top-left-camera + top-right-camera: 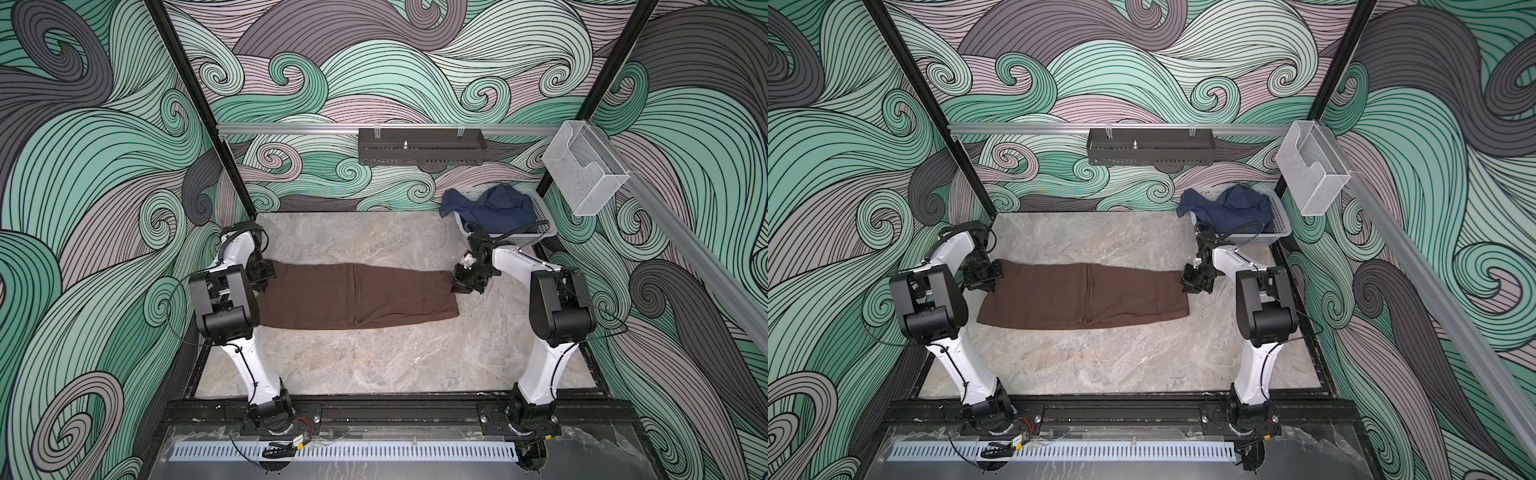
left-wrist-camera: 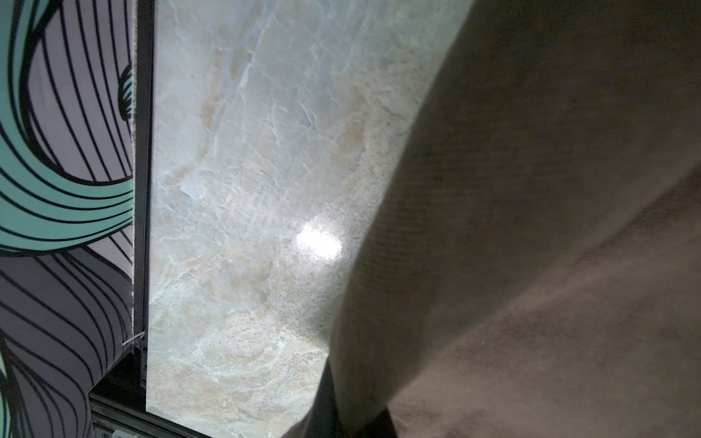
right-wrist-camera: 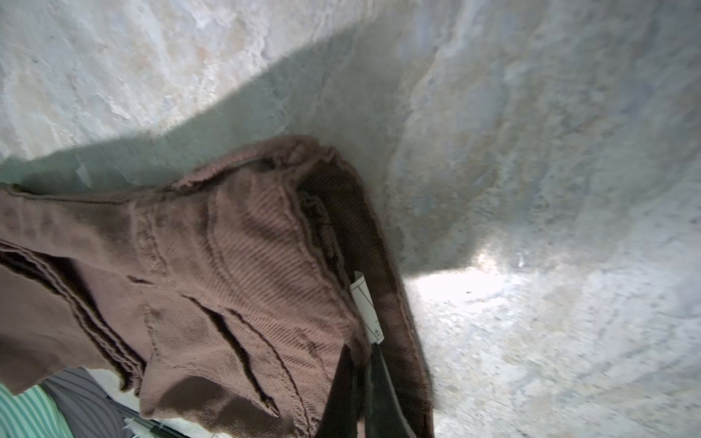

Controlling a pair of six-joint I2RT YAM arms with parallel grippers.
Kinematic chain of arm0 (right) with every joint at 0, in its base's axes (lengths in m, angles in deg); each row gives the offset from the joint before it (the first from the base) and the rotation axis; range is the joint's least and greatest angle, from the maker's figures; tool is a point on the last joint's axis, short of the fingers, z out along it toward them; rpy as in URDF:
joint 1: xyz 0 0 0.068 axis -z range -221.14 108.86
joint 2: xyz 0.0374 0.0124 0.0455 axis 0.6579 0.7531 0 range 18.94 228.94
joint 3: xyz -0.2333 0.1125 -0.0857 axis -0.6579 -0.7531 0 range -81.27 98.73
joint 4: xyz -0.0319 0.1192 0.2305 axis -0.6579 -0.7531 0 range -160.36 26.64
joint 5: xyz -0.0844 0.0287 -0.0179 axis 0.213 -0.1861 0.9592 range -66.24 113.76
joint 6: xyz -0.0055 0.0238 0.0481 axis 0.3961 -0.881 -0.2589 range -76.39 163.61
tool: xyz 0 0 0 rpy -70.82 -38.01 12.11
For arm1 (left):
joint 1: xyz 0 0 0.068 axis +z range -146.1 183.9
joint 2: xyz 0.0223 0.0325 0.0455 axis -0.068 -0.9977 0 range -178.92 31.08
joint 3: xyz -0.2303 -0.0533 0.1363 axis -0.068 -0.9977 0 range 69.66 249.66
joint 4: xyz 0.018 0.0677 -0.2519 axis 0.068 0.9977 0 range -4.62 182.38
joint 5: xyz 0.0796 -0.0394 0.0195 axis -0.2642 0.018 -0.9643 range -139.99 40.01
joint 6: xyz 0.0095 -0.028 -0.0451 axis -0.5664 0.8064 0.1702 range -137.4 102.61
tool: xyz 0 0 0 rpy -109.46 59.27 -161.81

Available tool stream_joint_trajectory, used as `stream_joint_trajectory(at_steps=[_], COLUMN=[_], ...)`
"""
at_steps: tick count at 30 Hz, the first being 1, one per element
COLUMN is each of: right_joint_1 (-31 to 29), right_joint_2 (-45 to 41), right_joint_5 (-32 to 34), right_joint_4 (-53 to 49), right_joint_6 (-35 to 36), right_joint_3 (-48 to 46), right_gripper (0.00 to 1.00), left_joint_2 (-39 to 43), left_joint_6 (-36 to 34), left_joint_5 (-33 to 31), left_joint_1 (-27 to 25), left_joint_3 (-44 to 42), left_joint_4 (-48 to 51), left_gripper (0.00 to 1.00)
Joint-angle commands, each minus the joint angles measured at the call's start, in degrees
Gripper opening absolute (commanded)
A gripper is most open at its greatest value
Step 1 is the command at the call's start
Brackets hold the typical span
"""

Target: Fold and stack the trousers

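The trousers [image 1: 353,295] lie flat across the middle of the table [image 1: 374,365], running left to right between the 2 arms, and both top views show that. The left end is partly hidden under the left arm's big black joint, so I can't see how that edge lies.

The left gripper [image 1: 262,282] sits right on that left end. From above you can't really see its tips. In the left wrist view the brown cloth [image 2: 531,227] fills half the picture, blurry, and it runs down between 2 dark fingers [image 2: 322,413] cut off at the edge. So it's pressed together on the cloth.

The right gripper [image 1: 459,286] is at the far right corner of the trousers. The right wrist view is clearer: the fingers [image 3: 341,383] are closed tight, pinching the rim of the waistband [image 3: 227,265] just next to a small white label [image 3: 364,307]. That corner looks bunched and lifted a bit off the table, and the print on the label is too small to read.

Back right there's a basket [image 1: 528,239] with a navy garment [image 1: 494,208] hanging over its rim, well apart from the trousers.
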Motion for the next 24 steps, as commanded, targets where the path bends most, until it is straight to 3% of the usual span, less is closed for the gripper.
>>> stream_joint_trajectory(at_steps=[1,4,7,11,17,24], right_joint_1=[0.9,0.8,0.8,0.8,0.1,0.1], right_joint_2=[0.4,1.0,1.8,2.6,2.9,-3.3], right_joint_5=[3.6,2.1,2.0,0.2,-8.3,-0.5], right_joint_4=[-3.1,-2.7,-2.5,-0.8,5.6,6.2], right_joint_6=[2.1,2.0,2.2,2.3,0.3,-2.1], right_joint_3=[0.5,0.4,0.3,-0.5,-3.1,-6.1], right_gripper=[0.17,0.39,0.46,0.45,0.45,0.59], left_joint_2=[-0.3,-0.1,0.5,1.6,3.1,4.7], left_joint_6=[-0.5,-0.6,-0.7,-0.6,-0.4,-0.5], left_joint_5=[-2.2,-0.7,0.0,1.2,2.0,1.3], left_joint_1=[0.8,0.6,0.0,-0.3,-0.8,-0.8], left_joint_3=[0.9,0.3,-0.4,-1.5,-3.2,-4.0], left_joint_4=[1.0,0.7,0.5,0.3,0.4,0.5], left_gripper=[0.0,0.0,0.0,0.0,0.0,0.0])
